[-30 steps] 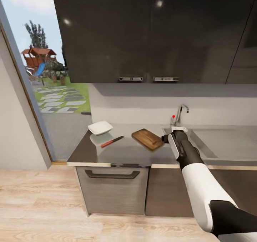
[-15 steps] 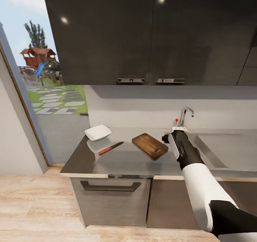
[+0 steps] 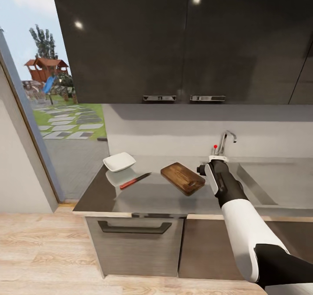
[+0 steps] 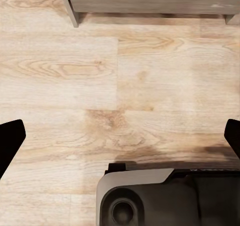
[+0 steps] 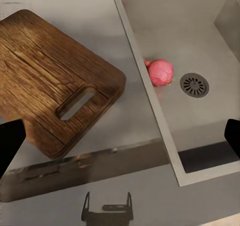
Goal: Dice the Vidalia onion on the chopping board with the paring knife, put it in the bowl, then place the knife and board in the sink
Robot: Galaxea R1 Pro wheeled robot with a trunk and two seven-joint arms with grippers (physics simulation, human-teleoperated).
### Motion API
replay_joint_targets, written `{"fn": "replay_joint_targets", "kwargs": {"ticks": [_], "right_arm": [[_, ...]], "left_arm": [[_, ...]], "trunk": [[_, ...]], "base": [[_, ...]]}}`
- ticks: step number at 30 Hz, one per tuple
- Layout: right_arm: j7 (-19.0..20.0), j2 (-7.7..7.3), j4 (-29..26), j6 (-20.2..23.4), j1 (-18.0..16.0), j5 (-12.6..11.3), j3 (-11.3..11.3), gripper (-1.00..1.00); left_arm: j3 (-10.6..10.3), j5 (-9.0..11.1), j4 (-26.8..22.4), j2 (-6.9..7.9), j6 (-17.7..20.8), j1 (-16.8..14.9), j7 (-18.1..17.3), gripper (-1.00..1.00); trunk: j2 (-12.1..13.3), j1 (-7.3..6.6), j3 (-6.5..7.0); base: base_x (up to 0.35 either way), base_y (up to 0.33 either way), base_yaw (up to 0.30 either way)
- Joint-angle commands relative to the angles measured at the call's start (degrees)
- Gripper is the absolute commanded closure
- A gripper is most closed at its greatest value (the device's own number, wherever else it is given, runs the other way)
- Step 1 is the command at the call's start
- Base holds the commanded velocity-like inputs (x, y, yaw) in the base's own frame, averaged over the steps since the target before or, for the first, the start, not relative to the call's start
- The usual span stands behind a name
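Onion in sink, board on desk

Bowl [image 3: 119, 161] sits farthest left of the board [image 3: 182, 178], knife [image 3: 135, 180] between them. Right tool [image 5: 120, 136] hangs spread above the desk [image 3: 152, 195] between board and sink [image 5: 200, 31]; onion [image 5: 160, 72] lies beside the drain [image 5: 194, 84].

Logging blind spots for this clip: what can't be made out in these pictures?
- Head view: the sink basin floor is hidden by its near wall and the right arm, so the onion shows from the right wrist.
- Head view: the right pincer fingers sit behind the wrist; its opening shows from the right wrist.
- Left wrist view: the left pincer fingertips are cut by both edges.
- Head view: the paring knife blade detail is too small.
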Motion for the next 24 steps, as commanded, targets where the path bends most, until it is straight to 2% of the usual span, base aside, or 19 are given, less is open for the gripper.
{"fn": "replay_joint_targets", "kwargs": {"ticks": [1,7,12,15,16,19,24], "right_arm": [[-0.2,0.11,0.0,0.2,0.0,-0.1,-0.2,-1.0],[-0.2,0.27,0.2,0.2,0.0,0.0,-0.2,-1.0],[-0.2,0.25,1.4,-0.9,0.0,0.0,-0.5,-1.0],[-0.2,0.13,3.4,-3.4,0.0,0.0,-3.0,-1.0],[-0.2,0.09,4.4,-4.0,0.0,0.0,-4.9,-1.0],[-0.2,0.06,4.9,-4.2,0.0,0.0,-6.4,-1.0],[-0.2,0.04,5.2,-4.3,0.0,0.0,-7.1,-1.0]], "left_arm": [[0.0,0.0,0.0,0.01,-0.1,0.0,0.0,-1.0],[0.0,0.0,0.0,0.01,-0.1,0.0,0.0,-1.0],[0.0,0.0,0.0,0.01,-0.1,0.0,0.0,-1.0],[0.0,0.0,0.0,0.01,-0.1,0.0,0.0,-1.0],[0.0,0.0,0.0,0.01,-0.1,0.0,0.0,-1.0],[0.0,0.0,0.0,0.01,-0.1,0.0,0.0,-1.0],[0.0,0.0,0.0,0.01,-0.1,0.0,0.0,-1.0]], "trunk": [[-0.1,0.03,-0.07],[-0.1,0.03,-0.07],[-0.1,0.03,-0.07],[-0.1,0.03,-0.07],[-0.1,0.03,-0.07],[-0.1,0.03,-0.07],[-0.1,0.03,-0.07]], "base": [[0.0,0.0,0.0],[0.019,0.0,0.0],[0.185,0.0,0.0],[0.27,0.0,0.0],[0.197,0.0,0.0],[0.113,0.0,0.0],[0.027,0.0,0.0]]}}
